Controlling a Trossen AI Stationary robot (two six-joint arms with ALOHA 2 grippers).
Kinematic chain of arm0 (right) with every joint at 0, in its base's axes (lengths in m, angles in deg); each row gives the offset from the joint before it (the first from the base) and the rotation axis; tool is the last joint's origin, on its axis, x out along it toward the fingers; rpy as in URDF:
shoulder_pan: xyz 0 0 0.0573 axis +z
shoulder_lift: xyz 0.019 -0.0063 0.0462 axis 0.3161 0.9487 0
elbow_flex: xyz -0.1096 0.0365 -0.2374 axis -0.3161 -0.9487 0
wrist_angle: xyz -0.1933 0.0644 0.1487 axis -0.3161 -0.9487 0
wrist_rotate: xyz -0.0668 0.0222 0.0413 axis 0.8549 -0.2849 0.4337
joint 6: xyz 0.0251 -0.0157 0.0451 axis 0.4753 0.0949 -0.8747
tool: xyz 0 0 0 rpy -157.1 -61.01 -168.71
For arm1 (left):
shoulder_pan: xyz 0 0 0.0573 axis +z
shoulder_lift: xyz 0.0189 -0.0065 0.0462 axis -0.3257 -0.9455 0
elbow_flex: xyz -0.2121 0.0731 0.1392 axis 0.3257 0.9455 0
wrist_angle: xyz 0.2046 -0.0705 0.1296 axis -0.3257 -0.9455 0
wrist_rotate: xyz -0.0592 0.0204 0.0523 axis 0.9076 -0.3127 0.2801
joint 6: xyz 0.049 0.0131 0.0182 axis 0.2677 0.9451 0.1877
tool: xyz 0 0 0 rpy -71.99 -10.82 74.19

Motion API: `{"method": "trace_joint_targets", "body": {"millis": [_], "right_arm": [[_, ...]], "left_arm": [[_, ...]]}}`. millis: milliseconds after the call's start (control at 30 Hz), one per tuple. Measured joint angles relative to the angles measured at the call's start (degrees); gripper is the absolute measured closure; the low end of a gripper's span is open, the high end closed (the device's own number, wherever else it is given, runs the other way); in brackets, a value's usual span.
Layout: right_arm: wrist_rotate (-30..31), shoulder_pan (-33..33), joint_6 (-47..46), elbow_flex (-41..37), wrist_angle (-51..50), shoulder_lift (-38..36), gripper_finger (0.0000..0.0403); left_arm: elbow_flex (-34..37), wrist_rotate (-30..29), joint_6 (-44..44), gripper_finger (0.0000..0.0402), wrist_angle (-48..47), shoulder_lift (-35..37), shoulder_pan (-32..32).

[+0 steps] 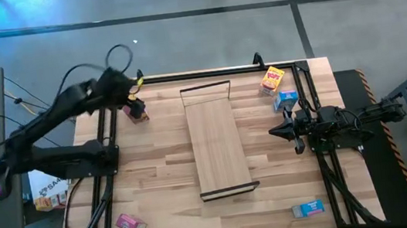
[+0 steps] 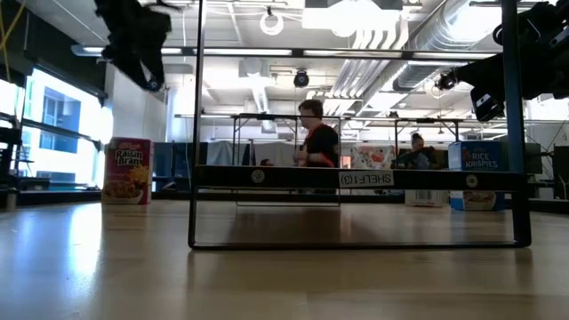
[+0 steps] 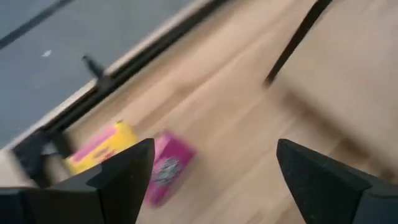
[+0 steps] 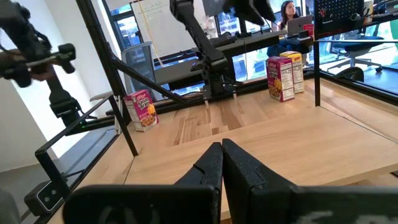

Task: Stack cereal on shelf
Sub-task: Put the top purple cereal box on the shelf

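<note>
High view: the shelf (image 1: pixel 217 139) lies along the middle of the table (image 1: pixel 157 182), a black frame at each end; no box rests on it. The left gripper (image 1: pixel 132 98) hangs over the far-left part of the table, directly above a pink box (image 1: pixel 139 112) and a yellow box (image 1: pixel 133 105) that stand touching each other; in the left wrist view its fingers (image 3: pixel 130 177) are spread wide with nothing between them, and both boxes show by the left finger. The right gripper (image 1: pixel 275 130) sits just beside the shelf's right edge, near mid-length; in the right wrist view its fingers (image 4: pixel 214 163) are pressed together and hold nothing. A second yellow box (image 1: pixel 272 80) and a blue box (image 1: pixel 286 99) stand near the far-right corner, just beside each other; another pink box (image 1: pixel 131 224) lies near the front-left corner; another blue box (image 1: pixel 308 208) lies near the front-right corner. Low view: the shelf's black frame (image 2: pixel 356 178) stands in front; people (image 2: pixel 316 138) show in the room beyond the table.
</note>
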Motion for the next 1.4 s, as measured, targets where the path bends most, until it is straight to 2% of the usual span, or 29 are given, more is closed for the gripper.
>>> {"method": "trace_joint_targets", "body": {"millis": [167,367,567,767,1167,1400], "right_arm": [[-0.02,-0.01,0.00,0.00,-0.01,0.00,0.0402],[-0.01,-0.01,0.00,0.00,-0.02,0.00,0.0402],[-0.02,-0.02,0.00,0.00,-0.02,0.00,0.0402],[-0.01,-0.01,-0.01,0.00,-0.02,0.00,0.0402],[-0.02,0.00,-0.02,0.00,-0.02,0.00,0.0402],[-0.01,0.00,0.00,0.00,-0.01,0.00,0.0402]], "left_arm": [[-3.86,4.92,7.03,0.0071,-6.56,-10.01,4.77],[-4.08,10.06,17.34,0.0072,-7.15,-16.13,8.92],[-4.06,6.63,23.29,0.0072,-8.27,-19.49,11.16],[-4.06,6.51,27.56,0.0072,-8.77,-21.86,12.50],[-4.08,6.40,28.38,0.0072,-8.95,-27.20,12.69],[-4.06,6.31,28.18,0.0072,-8.75,-27.04,12.56]]}}
